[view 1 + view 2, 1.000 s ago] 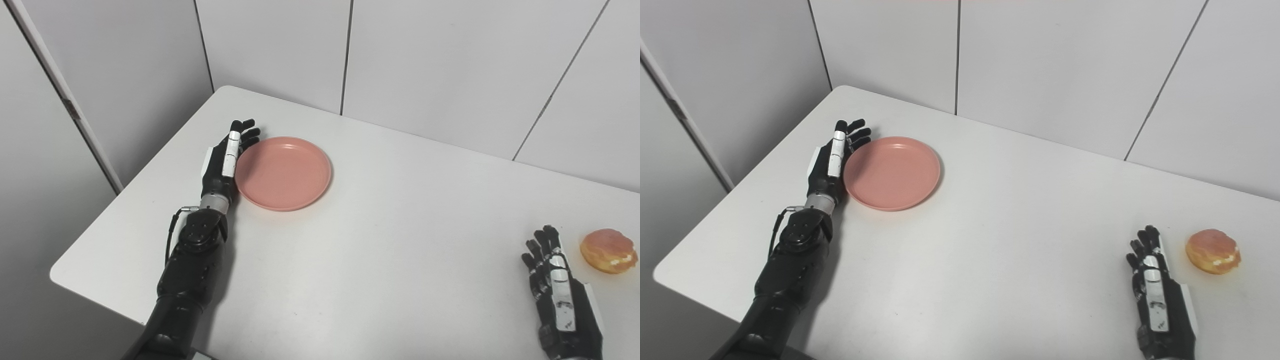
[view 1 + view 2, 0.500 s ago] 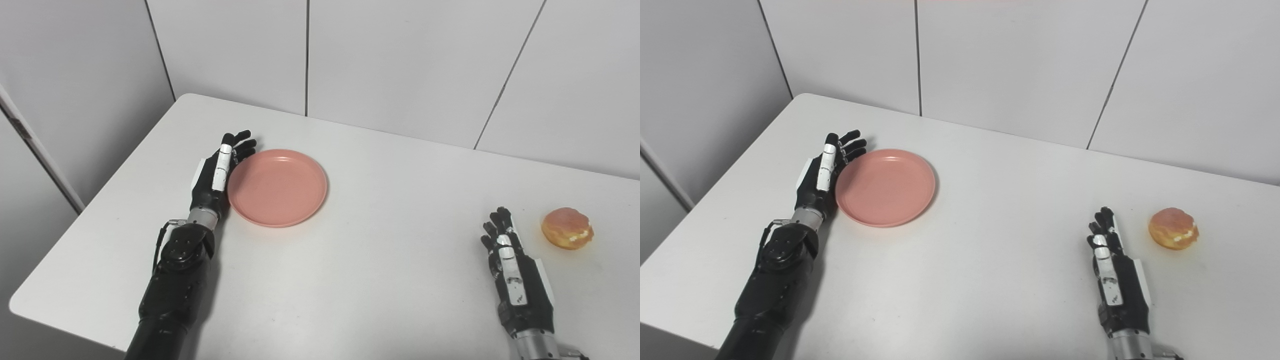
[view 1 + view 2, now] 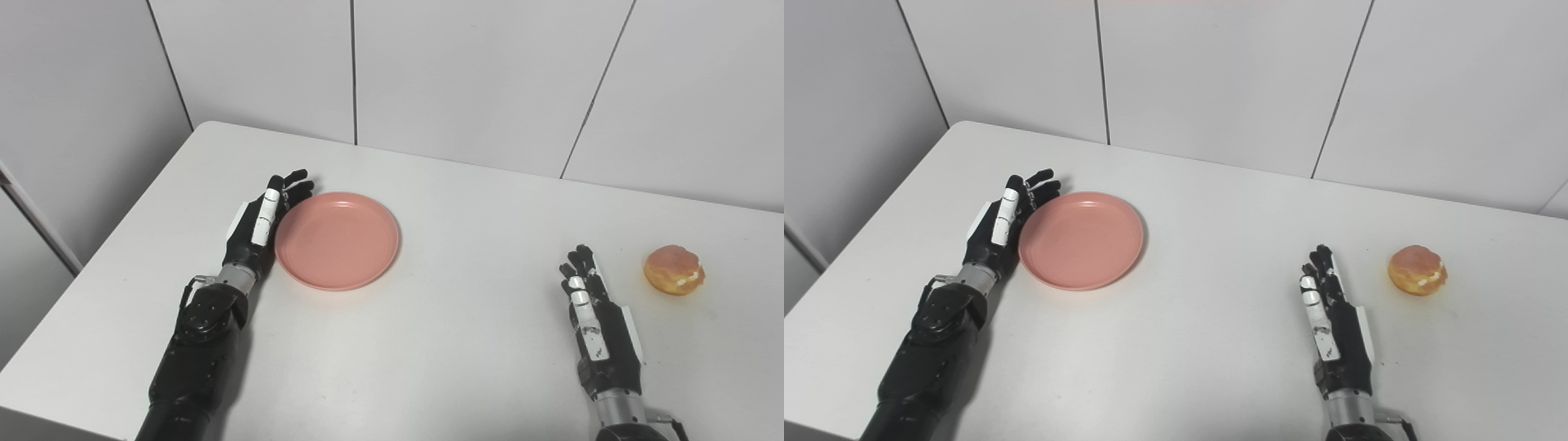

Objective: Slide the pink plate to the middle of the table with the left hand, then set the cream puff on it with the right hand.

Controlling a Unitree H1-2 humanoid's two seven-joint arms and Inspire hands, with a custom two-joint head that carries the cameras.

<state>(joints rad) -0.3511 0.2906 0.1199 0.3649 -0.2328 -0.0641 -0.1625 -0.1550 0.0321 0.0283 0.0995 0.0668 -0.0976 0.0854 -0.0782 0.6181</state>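
The pink plate lies flat and empty on the white table, left of the middle. My left hand stands on its edge against the plate's left rim, open, with the fingers stretched along the rim and curling a little round its far side. The cream puff, golden with a line of cream, sits at the right of the table. My right hand rests open to the left of it, a hand's width away, fingers pointing to the far side and holding nothing.
Grey wall panels rise just behind the table's far edge. The table's rounded far-left corner and left edge lie close to my left arm. Bare tabletop stretches between the plate and my right hand.
The camera has swung to the right, so the whole picture shifted. Beyond that, my left hand and the plate have slid to the right across the table. The right hand has moved a little to the left, away from the cream puff.
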